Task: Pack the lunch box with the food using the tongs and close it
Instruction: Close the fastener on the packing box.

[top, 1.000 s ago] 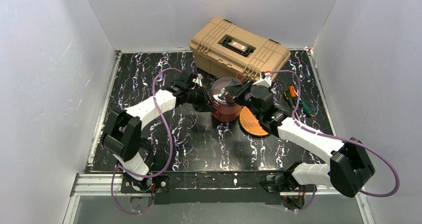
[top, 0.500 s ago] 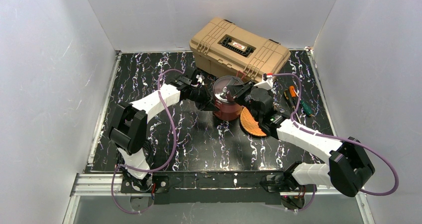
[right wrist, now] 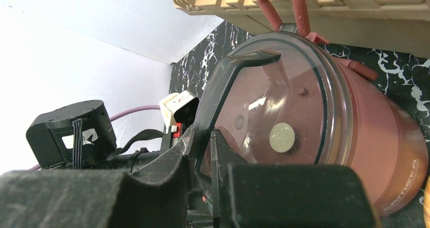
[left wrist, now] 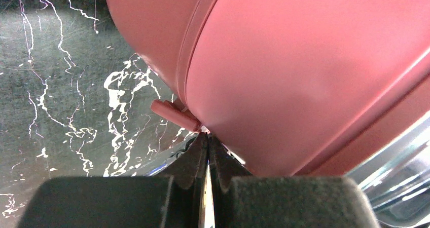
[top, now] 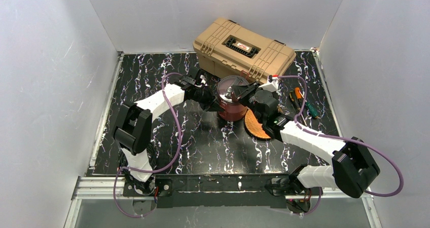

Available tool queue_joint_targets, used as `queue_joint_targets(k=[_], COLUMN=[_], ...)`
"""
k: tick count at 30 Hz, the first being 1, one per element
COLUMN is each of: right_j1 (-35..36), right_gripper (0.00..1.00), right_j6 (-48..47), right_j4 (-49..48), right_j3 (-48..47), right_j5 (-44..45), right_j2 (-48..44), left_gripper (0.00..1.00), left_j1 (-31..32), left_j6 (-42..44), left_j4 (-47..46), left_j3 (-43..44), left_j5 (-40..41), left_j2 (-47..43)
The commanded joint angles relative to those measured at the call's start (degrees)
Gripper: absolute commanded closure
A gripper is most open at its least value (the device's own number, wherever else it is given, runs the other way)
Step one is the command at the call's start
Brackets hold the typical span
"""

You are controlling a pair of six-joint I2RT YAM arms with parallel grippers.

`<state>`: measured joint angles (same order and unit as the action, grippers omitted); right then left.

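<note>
Since the lunch box (top: 232, 106) stands stacked and lidded, just near of the tan toolbox (top: 243, 48), I judge we're on the closing step. My left gripper (left wrist: 207, 137) is pinched fully together and empty, tips touching the box's left wall. My right gripper (right wrist: 203, 137) is clamped narrow on the dark clasp frame (right wrist: 223, 86) arching over the lid (right wrist: 282, 137). Next, I'd seat that frame while 1 arm braces.

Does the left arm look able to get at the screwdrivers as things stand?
Probably not: the screwdrivers lie on the far right, and the lunch box and the right arm sit between them and the left hand.
</note>
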<state>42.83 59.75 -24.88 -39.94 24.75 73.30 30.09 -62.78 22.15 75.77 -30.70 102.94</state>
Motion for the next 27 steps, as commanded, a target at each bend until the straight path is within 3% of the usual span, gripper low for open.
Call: queue_joint_targets(k=[1,27], right_j1=[2.71,4.2], right_gripper=[0.94,0.97], right_j6=[-6.31,-7.35], right_j4=[26.23,26.09], right_j3=[7.15,5.85], right_j5=[-6.63,-6.43], right_j2=[7.15,10.95], left_gripper=[1.0,1.0], left_j1=[-0.86,-3.87], left_j6=[-3.42,-10.67], left_j4=[-7.42,-8.94], left_j3=[3.39,5.46], left_j5=[4.74,4.08], left_j2=[1.98,5.62])
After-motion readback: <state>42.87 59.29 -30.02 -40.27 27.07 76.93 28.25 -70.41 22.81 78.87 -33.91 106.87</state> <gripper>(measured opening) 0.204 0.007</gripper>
